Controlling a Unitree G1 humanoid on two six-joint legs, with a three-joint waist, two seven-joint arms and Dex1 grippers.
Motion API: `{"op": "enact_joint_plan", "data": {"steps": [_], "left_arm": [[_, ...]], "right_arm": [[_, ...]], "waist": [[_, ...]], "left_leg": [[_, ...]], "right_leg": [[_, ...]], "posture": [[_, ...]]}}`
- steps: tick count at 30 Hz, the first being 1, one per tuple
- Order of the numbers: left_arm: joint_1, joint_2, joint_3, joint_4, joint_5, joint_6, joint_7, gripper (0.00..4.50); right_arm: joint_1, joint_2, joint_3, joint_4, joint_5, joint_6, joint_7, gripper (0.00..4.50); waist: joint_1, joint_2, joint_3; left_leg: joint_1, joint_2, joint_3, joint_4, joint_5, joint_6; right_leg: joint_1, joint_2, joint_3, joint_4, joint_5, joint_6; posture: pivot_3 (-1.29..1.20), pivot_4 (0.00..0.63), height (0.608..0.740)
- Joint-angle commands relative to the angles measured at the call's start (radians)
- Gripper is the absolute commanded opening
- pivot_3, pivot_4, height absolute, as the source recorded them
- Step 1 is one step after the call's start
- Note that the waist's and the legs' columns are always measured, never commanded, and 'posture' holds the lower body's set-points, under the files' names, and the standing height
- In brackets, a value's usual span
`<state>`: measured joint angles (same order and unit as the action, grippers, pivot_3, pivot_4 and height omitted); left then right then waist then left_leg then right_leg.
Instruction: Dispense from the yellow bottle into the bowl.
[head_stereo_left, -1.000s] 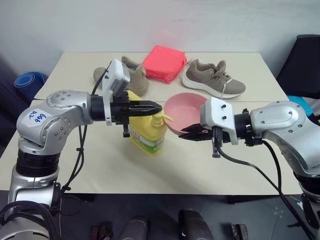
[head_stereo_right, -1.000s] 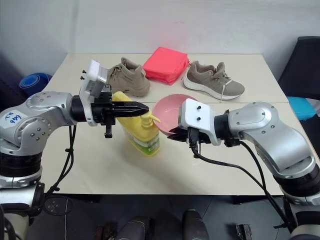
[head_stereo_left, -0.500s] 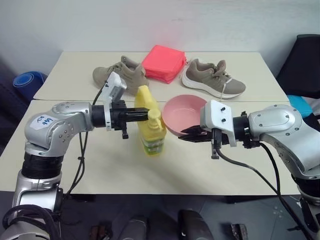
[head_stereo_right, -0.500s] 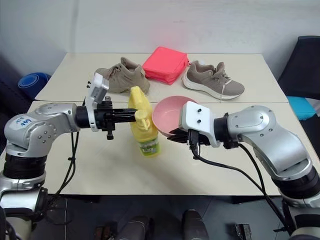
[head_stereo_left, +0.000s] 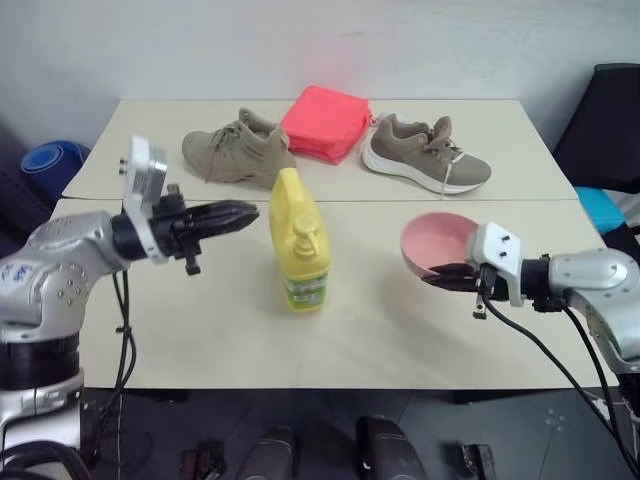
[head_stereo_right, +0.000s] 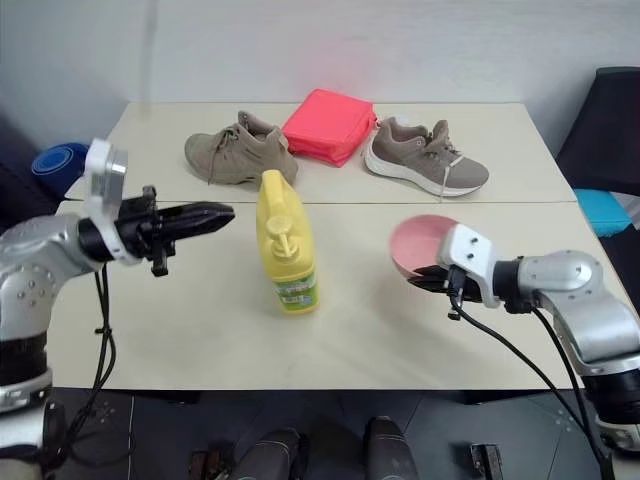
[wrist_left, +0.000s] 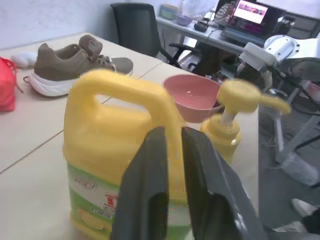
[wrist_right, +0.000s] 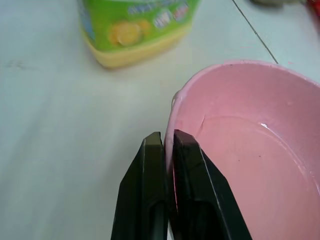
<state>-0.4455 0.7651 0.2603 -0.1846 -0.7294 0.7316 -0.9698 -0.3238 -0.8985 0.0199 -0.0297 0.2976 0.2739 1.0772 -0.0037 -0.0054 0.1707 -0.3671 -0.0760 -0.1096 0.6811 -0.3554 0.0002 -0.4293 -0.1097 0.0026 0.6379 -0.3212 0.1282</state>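
Note:
The yellow bottle (head_stereo_left: 300, 245) stands upright on the table's middle, its pump top facing the front edge. To its left, a hand's width away, my left gripper (head_stereo_left: 248, 211) points level at it; the fingers (wrist_left: 145, 170) stand slightly apart with nothing between them. The pink bowl (head_stereo_left: 432, 240) hangs tilted just above the table at the right, well apart from the bottle. My right gripper (head_stereo_left: 437, 274) is shut on the bowl's near rim. In the right wrist view the rim sits pinched between the fingertips (wrist_right: 152, 150).
Two tan shoes (head_stereo_left: 238, 150) (head_stereo_left: 425, 155) and a flat red-pink pouch (head_stereo_left: 325, 122) lie on the far half of the table (head_stereo_left: 200, 330). A black chair (head_stereo_left: 605, 125) stands off the right edge. A blue object (head_stereo_left: 50, 160) sits off the left.
My left gripper pulled back to the left off the bottle and parted its fingers; the bottle now stands upright alone. My right gripper carried the bowl right and down, away from the bottle.

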Motion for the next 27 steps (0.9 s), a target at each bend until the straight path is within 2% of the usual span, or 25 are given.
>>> {"op": "enact_joint_plan", "data": {"steps": [1,5,8,10,15,21,23,27], "left_arm": [[0.119,-0.023,0.050,0.005,0.065,-0.152,-0.006,1.72],[0.270,-0.064,0.050,0.033,0.137,-0.325,-0.036,2.97],[0.342,-0.098,0.036,0.095,0.192,-0.444,-0.043,3.94],[0.359,-0.114,0.034,0.129,0.225,-0.515,-0.035,4.50],[0.391,-0.125,0.026,0.178,0.300,-0.640,-0.010,4.50],[0.511,-0.117,0.004,0.179,0.377,-0.758,-0.013,4.50],[0.551,-0.111,0.003,0.193,0.395,-0.801,-0.024,4.50],[0.577,-0.116,0.008,0.230,0.409,-0.869,-0.026,4.50]], "right_arm": [[-0.007,0.060,-0.034,0.182,-0.056,-0.257,-0.015,0.00],[-0.031,0.101,0.006,0.363,-0.137,-0.452,-0.007,0.00],[-0.046,0.167,-0.022,0.494,-0.101,-0.527,0.005,0.00],[-0.048,0.186,-0.034,0.554,-0.090,-0.564,0.023,0.65],[-0.003,0.197,-0.096,0.507,-0.011,-0.638,0.054,2.24],[0.280,0.163,-0.240,0.103,0.163,-0.586,0.071,4.40],[0.397,0.161,-0.267,-0.035,0.196,-0.556,0.061,4.46],[0.543,0.178,-0.282,-0.162,0.194,-0.538,0.044,4.46]], "waist": [[-0.001,0.001,0.000],[-0.001,0.002,0.001],[0.000,0.002,0.001],[0.003,0.002,0.001],[0.005,0.002,0.001],[0.005,0.003,0.000],[0.005,0.003,0.000],[0.010,0.003,0.000]], "left_leg": [[-0.001,0.000,0.001,0.000,0.000,0.000],[0.000,0.001,0.002,0.000,0.000,0.000],[0.001,0.001,0.002,0.001,0.000,0.000],[0.001,0.001,0.002,0.001,0.000,0.000],[0.001,0.000,0.001,0.002,0.000,0.000],[0.001,0.001,0.000,0.000,0.000,0.000],[0.001,0.001,0.001,0.000,0.000,0.000],[0.004,0.001,0.001,0.000,-0.001,0.001]], "right_leg": [[-0.001,0.000,0.000,0.000,0.000,0.000],[-0.001,0.000,0.001,0.001,0.000,0.000],[0.000,0.000,0.001,-0.001,0.000,0.000],[0.000,0.001,0.001,0.000,0.000,0.000],[0.001,0.000,0.000,0.000,0.000,0.000],[0.001,0.000,0.000,-0.001,0.000,0.000],[0.001,0.000,0.001,-0.001,0.000,0.000],[0.004,0.000,0.003,-0.001,0.000,0.000]], "posture": [[0.00,0.150,0.740],[0.00,0.150,0.740],[0.00,0.150,0.740],[0.00,0.150,0.740],[0.00,0.150,0.740],[0.00,0.150,0.740],[0.00,0.150,0.740],[0.00,0.150,0.740]]}}
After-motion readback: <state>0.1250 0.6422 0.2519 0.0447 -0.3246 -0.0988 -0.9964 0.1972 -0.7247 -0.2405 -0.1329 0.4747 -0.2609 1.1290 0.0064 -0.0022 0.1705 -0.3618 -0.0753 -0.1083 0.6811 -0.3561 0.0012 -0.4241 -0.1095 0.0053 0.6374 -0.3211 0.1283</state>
